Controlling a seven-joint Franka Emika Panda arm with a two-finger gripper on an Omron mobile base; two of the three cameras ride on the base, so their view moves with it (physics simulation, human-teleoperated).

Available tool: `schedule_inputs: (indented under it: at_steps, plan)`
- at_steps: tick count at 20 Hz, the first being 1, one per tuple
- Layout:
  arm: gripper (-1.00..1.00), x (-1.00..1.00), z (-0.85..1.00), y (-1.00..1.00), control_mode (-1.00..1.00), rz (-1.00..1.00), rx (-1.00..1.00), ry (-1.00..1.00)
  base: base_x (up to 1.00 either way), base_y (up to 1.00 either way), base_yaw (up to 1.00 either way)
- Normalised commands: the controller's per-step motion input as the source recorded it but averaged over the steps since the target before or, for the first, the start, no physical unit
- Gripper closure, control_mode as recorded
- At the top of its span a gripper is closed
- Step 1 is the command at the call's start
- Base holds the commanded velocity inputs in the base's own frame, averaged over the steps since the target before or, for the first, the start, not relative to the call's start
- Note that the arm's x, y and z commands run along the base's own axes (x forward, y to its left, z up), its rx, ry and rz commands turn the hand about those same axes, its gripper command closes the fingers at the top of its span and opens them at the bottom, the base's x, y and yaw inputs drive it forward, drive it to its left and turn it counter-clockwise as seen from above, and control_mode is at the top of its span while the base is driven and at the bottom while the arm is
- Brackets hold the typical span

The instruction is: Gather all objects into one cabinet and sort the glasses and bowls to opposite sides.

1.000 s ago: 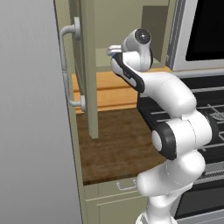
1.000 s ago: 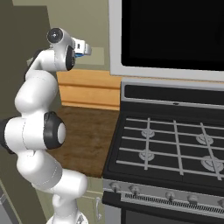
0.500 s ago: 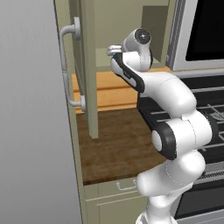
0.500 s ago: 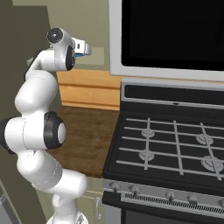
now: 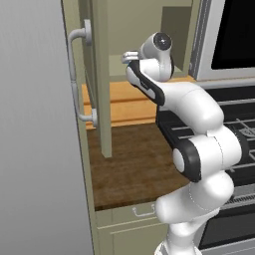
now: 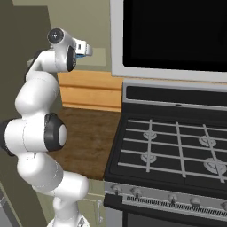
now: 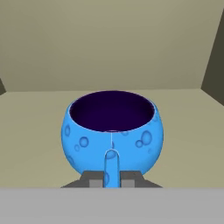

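A simulated kitchen: an olive-green wall cabinet (image 5: 102, 74) hangs above a brown wood worktop (image 5: 132, 164), with a tan backsplash band behind it. In the left base view, going from the left, a flat grey panel fills the edge, then comes the cabinet's open door with its curved grey bar handle (image 5: 74, 74), then the open compartment with its pale shelf (image 7: 39, 127), and at the right a black gas stove (image 6: 173, 146) with a dark-windowed appliance (image 6: 177, 35) mounted above it. The white arm rises from the floor in front of the worktop and bends up toward the cabinet opening, its wrist level with the shelf. In the right base view a sliver of bright blue shows at the tip of the hand, just in front of the shelf. The hand view looks straight into the compartment: the small blue bowl (image 7: 113, 131), upright with a dark inside and bubble-like spots on its wall, stands on the shelf about midway between the side walls. The claw (image 7: 112, 177) is pressed together at the bowl's near side, pinching its handle, which shows as a blue bar against the outside.
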Motion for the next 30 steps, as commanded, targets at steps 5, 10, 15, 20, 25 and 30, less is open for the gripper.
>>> schedule_inputs:
  at_steps: [5, 10, 15, 20, 25, 30]
  plan:
    - [1.00, -0.32, 0.01, -0.01, -1.00, 0.00, 0.00, 0.00, 0.00, 0.00, 0.00]
    - [1.00, -0.50, 0.00, 0.00, -1.00, 0.00, 0.00, 0.00, 0.00, 0.00, 0.00]
    - [1.00, -0.45, 0.00, 0.00, -1.00, 0.00, 0.00, 0.00, 0.00, 0.00, 0.00]
    - [1.00, -0.36, 0.01, 0.00, -1.00, 0.00, 0.00, 0.00, 0.00, 0.00, 0.00]
    - [1.00, -0.50, 0.03, -0.02, -1.00, 0.00, 0.00, 0.00, 0.00, 0.00, 0.00]
    - [1.00, -0.71, 0.11, -0.23, -1.00, 0.00, 0.00, 0.00, 0.00, 0.00, 0.00]
